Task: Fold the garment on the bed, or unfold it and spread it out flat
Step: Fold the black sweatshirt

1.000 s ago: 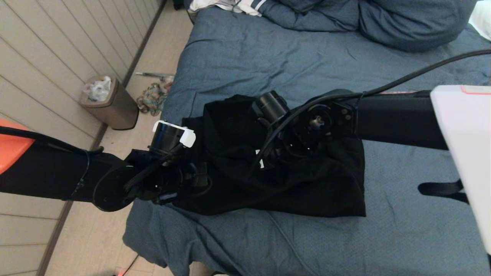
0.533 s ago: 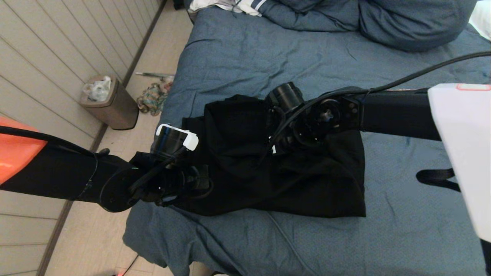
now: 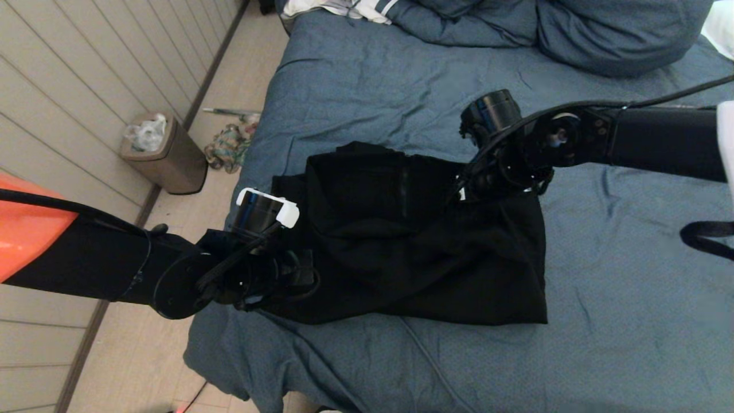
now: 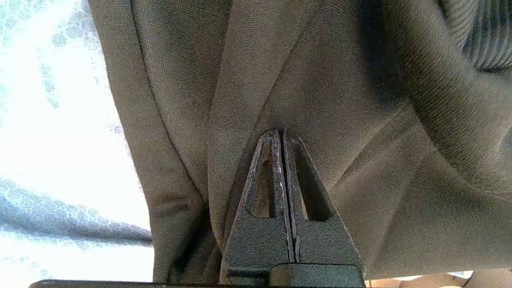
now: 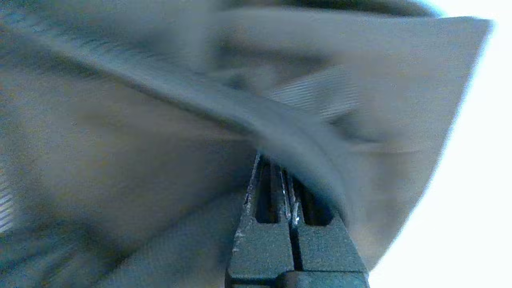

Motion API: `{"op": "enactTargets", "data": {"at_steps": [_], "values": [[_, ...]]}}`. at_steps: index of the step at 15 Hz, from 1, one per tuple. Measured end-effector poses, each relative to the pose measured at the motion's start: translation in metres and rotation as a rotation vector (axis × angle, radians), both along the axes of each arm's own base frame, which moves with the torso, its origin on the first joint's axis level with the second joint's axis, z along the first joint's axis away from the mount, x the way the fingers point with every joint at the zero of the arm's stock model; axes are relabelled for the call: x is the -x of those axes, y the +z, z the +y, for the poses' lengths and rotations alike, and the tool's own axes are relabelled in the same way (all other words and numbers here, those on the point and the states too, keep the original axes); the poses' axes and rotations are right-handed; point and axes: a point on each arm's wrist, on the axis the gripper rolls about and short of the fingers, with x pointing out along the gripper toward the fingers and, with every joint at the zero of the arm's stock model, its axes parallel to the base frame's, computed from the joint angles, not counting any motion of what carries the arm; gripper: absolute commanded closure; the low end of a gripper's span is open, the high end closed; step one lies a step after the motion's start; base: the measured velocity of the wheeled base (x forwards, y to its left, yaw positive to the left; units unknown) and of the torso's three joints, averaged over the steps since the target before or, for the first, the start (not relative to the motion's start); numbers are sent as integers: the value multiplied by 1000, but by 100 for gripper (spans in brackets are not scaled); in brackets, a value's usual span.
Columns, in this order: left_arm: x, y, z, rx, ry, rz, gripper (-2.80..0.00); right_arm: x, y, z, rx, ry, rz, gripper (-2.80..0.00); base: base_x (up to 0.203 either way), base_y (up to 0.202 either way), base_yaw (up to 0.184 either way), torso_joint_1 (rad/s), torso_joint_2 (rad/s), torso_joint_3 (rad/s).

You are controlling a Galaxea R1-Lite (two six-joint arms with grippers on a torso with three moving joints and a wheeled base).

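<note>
The black garment lies bunched in layers on the near left part of the blue bed. At the garment's left edge, over the bed's side, my left gripper is shut on a fold of it. The left wrist view shows the fingertips pressed together with fabric gathered round them. My right gripper is at the garment's far right corner, shut on the cloth there. In the right wrist view its tips vanish under a ridge of fabric. A white label shows beside it.
Blue pillows and a white striped cloth lie at the head of the bed. On the floor to the left stand a brown bin and a multicoloured rag, with a panelled wall behind. A black strap hangs at right.
My right gripper has swept rightward and farther up the bed, drawing the garment's top layer out with it. The left gripper shifted only slightly, still at the left edge.
</note>
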Motion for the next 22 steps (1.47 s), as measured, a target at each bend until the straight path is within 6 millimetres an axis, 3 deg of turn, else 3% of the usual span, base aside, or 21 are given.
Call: {"op": "enactTargets", "data": {"at_steps": [5,11,14,18,20,22], "values": [[2,-3,-3,1,-10,-2,0,-25,0,-63,9,-133,-39,0,0,0,0,0,0,0],[0,-10,-6,-13,-9,11,0,-46,-4,-90,-27,-188,-130,0,0,0,0,0,0,0],[-2,-11,-7,-11,-5,6,0,-39,9,-80,-105,-140,-174,0,0,0,0,0,0,0],[-6,3,0,23,14,-63,0,7,52,-37,-254,-6,-251,0,0,0,0,0,0,0],[-14,22,6,47,33,-107,0,27,50,-26,-315,7,-216,0,0,0,0,0,0,0],[-23,48,8,59,39,-146,0,43,35,-24,-373,-2,-146,0,0,0,0,0,0,0]]}}
